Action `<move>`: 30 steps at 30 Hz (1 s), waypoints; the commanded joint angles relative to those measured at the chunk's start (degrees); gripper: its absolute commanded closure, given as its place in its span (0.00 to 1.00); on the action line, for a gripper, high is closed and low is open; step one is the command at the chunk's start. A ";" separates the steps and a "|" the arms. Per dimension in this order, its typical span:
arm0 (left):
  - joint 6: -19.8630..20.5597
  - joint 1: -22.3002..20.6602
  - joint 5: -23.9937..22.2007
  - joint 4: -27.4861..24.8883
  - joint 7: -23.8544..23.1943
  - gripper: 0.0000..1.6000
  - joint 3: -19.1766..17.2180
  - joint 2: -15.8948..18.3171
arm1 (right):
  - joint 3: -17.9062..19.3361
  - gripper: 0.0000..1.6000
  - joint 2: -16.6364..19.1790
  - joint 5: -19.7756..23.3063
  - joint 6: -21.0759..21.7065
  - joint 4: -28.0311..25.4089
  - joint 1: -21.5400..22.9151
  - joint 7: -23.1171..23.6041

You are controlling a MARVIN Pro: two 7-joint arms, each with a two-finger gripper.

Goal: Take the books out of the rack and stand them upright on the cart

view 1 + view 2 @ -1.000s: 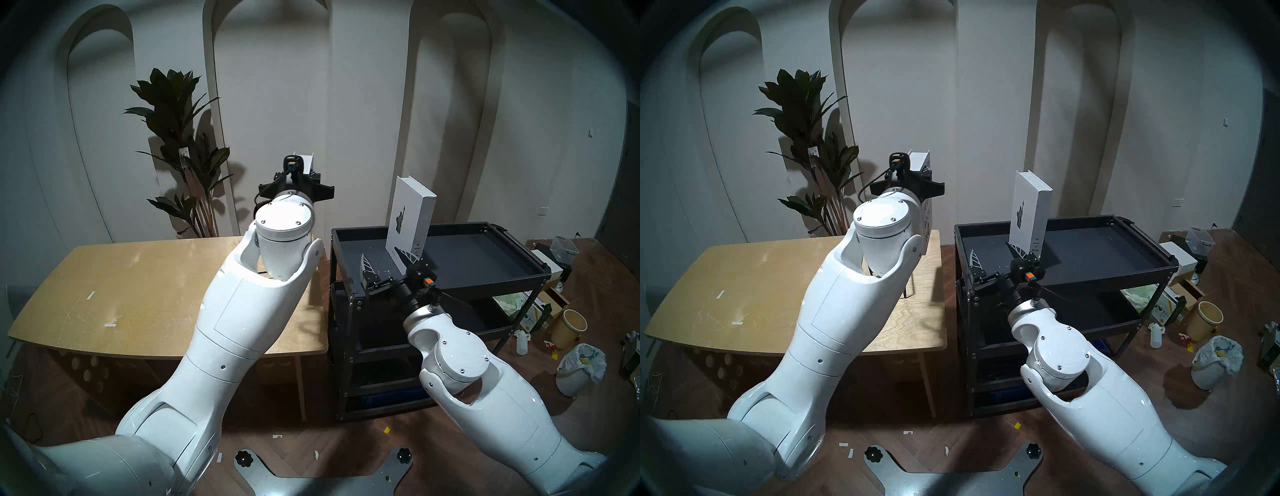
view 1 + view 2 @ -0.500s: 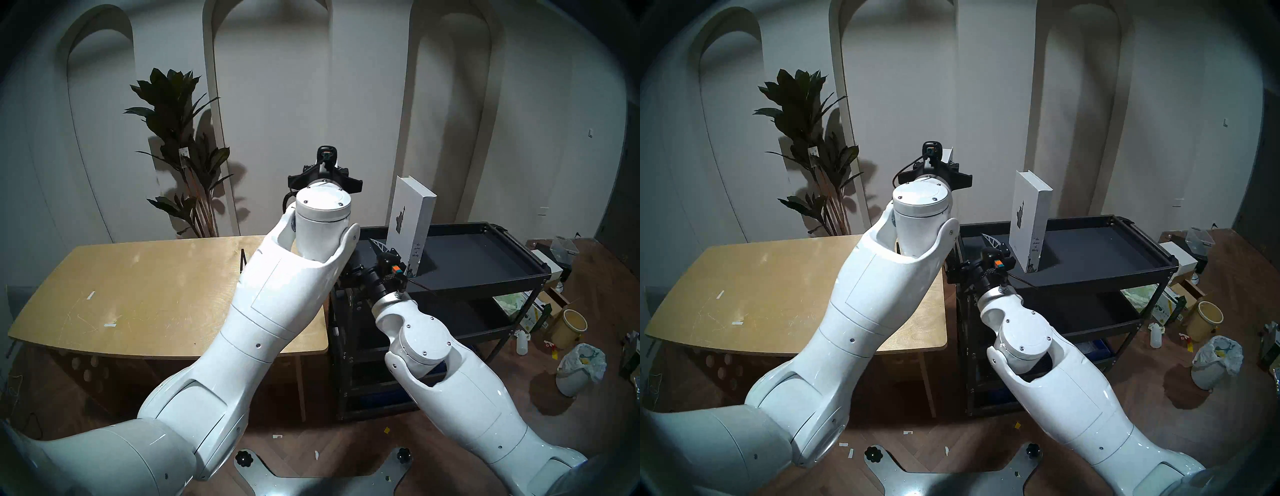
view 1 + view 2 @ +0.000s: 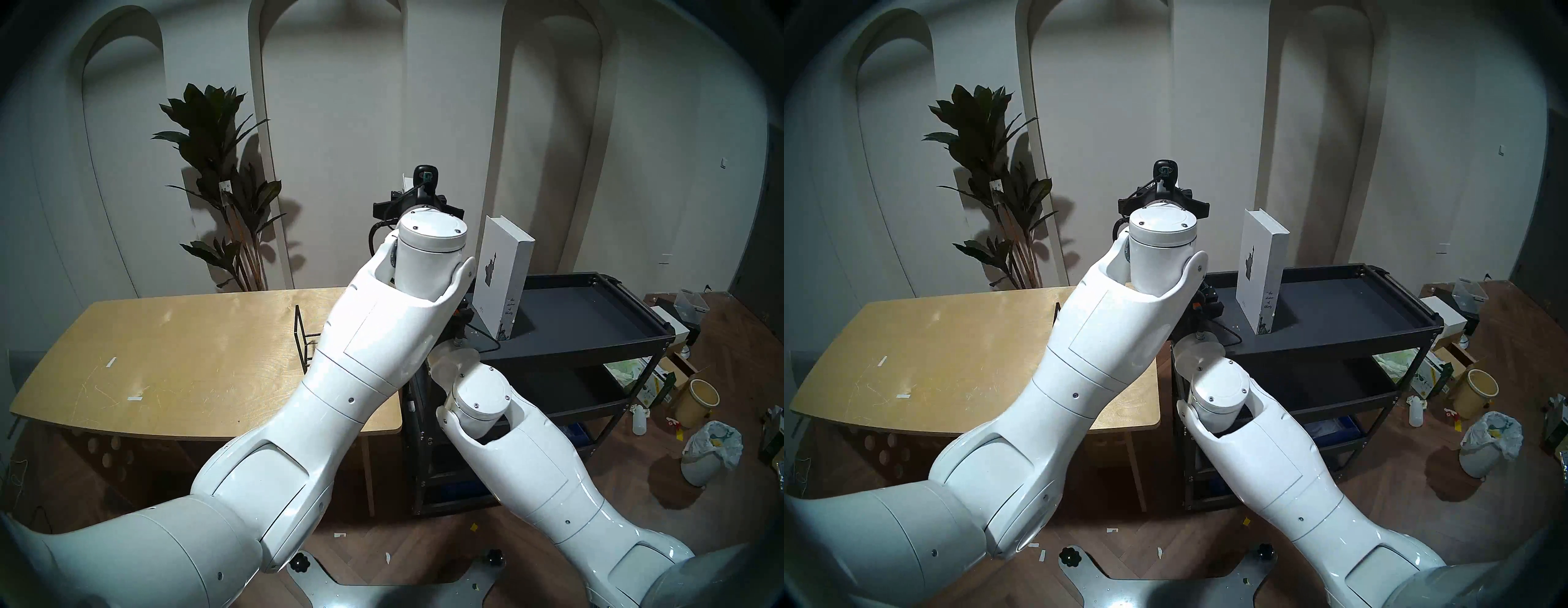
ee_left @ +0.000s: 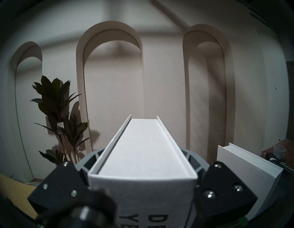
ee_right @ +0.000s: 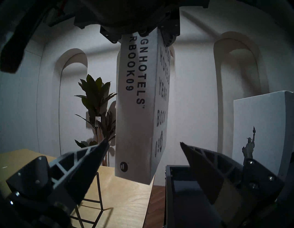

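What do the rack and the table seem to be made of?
The rack: apparently thin metal wire with a matte black finish, judging by its slim straight rods and open frame. The table: probably light wood or plywood, since grain and pale scratches show on its top.

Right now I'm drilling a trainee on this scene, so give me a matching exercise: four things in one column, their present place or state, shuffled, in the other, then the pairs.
Things:
1. yearbook
2. Statue of Liberty book
3. wire rack
4. right gripper

States:
A. standing upright on the cart
B. bare of books on the wooden table
C. jaws open, holding nothing
D. held in the air by the left gripper

Pairs: 1-D, 2-A, 3-B, 4-C
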 commanded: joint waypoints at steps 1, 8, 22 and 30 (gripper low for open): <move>-0.74 -3.89 0.91 0.00 2.51 1.00 0.00 -2.24 | -0.45 0.00 -5.22 -2.43 -3.24 4.35 6.32 -0.99; -0.72 -3.78 0.24 0.52 4.72 1.00 0.39 -2.87 | -1.00 0.00 -8.28 -4.04 -7.28 11.24 9.74 -2.24; 0.51 -2.31 -2.21 1.37 7.18 1.00 2.96 -2.02 | -1.79 0.00 -12.39 -4.58 -16.92 22.83 14.86 -4.18; -0.86 -3.58 -2.59 4.59 7.19 1.00 6.13 0.04 | -1.64 0.00 -13.27 -3.77 -20.45 26.68 15.29 -4.99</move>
